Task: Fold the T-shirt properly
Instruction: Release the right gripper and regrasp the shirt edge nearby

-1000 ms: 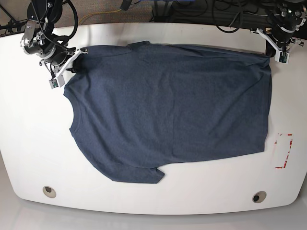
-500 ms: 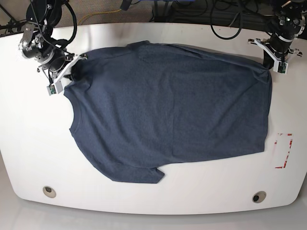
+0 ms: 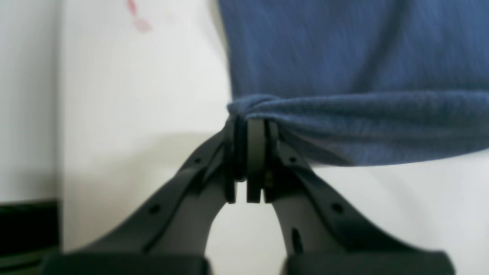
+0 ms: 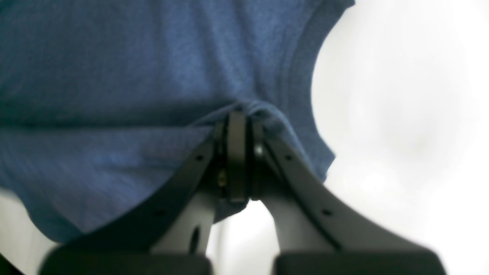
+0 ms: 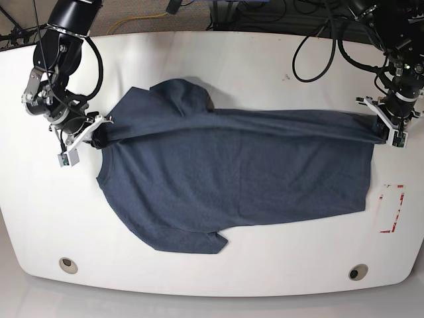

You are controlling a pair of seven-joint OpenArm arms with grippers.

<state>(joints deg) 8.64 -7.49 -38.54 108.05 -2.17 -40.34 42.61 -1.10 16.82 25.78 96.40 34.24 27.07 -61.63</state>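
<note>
The T-shirt (image 5: pixel 232 179) is spread across the white desk (image 5: pixel 218 53), its far edge lifted and drawn toward the near side as a taut fold line between the two arms. The left gripper (image 3: pixel 248 160) is closed tight on a bunched corner of the hem, and the right gripper (image 4: pixel 237 152) is likewise clamped on a pinch of cloth beside the neckline. The step in hand is judged to be the lengthwise fold, nearly finished. It is done well if both pinches are carried forward at an even pace and equal height, so that the lifted edge is kept straight and parallel to the near edge. Tension between the arms should be held moderate: too slack and the upper sleeve (image 5: pixel 179 93) is left crumpled; too tight and the cloth may be pulled from a pinch.
</note>
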